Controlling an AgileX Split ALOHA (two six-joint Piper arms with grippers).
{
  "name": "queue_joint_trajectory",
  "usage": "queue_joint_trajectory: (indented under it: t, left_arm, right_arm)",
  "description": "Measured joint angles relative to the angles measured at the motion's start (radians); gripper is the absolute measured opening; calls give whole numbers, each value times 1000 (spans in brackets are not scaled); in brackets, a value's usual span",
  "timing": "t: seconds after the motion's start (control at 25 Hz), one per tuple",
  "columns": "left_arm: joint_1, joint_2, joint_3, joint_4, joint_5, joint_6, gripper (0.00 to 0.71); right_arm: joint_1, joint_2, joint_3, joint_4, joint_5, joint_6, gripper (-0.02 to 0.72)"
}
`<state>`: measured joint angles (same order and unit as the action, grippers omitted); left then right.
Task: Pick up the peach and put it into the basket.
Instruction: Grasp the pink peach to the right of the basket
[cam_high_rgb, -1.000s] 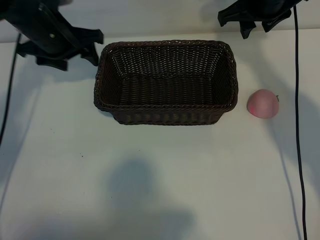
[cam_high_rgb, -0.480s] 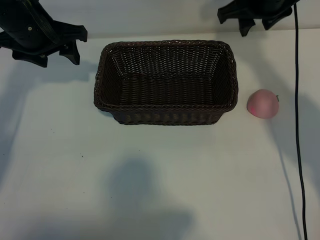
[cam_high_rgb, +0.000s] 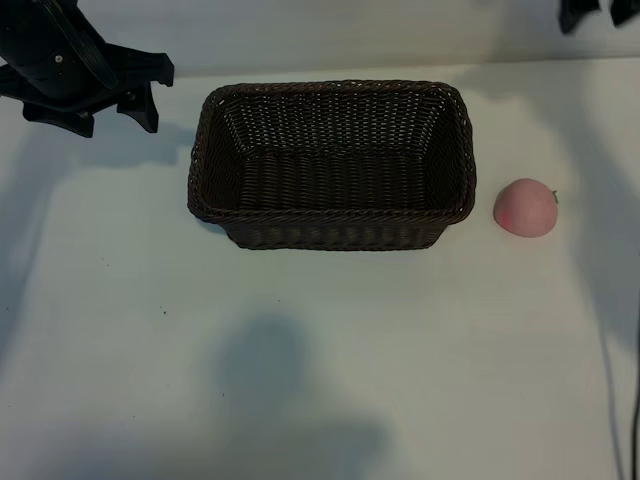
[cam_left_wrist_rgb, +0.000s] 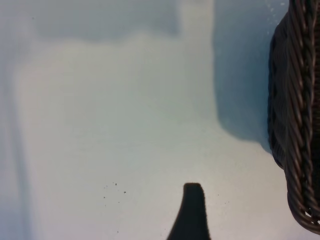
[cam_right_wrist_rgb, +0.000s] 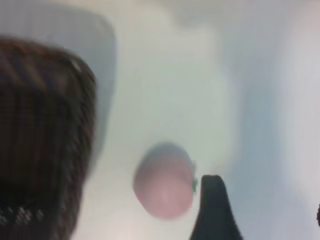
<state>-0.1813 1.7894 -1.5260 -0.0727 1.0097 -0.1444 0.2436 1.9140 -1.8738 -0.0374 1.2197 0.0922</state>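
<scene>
Peach (cam_high_rgb: 526, 208) lies well below right tool (cam_high_rgb: 590, 12), seemingly untouched.

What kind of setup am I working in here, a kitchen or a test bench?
Most likely a lab test bench: a plain white table holding only a wicker basket and a peach, with the left gripper at the far edge. Nothing kitchen-like shows.

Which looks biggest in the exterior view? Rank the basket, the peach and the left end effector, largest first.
1. Basket, by far the largest.
2. Left end effector, at the table's far left corner; it sits higher, nearer the camera, so its rank is unsure.
3. Peach, smallest.
</scene>
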Motion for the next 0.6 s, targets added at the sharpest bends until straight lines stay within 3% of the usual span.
queue_joint_trajectory:
  t: [0.2, 0.32, 0.6]
  left_arm:
    - [0, 0, 0, 0, -2, 0, 589]
    - [0, 0, 0, 1, -3, 0, 589]
    - [0, 0, 0, 3, -6, 0, 589]
  right_arm:
    - [-21, 0, 182, 66, -25, -39, 484]
    - [-21, 0, 283, 104, -133, -49, 484]
    - [-21, 0, 477, 117, -373, -49, 484]
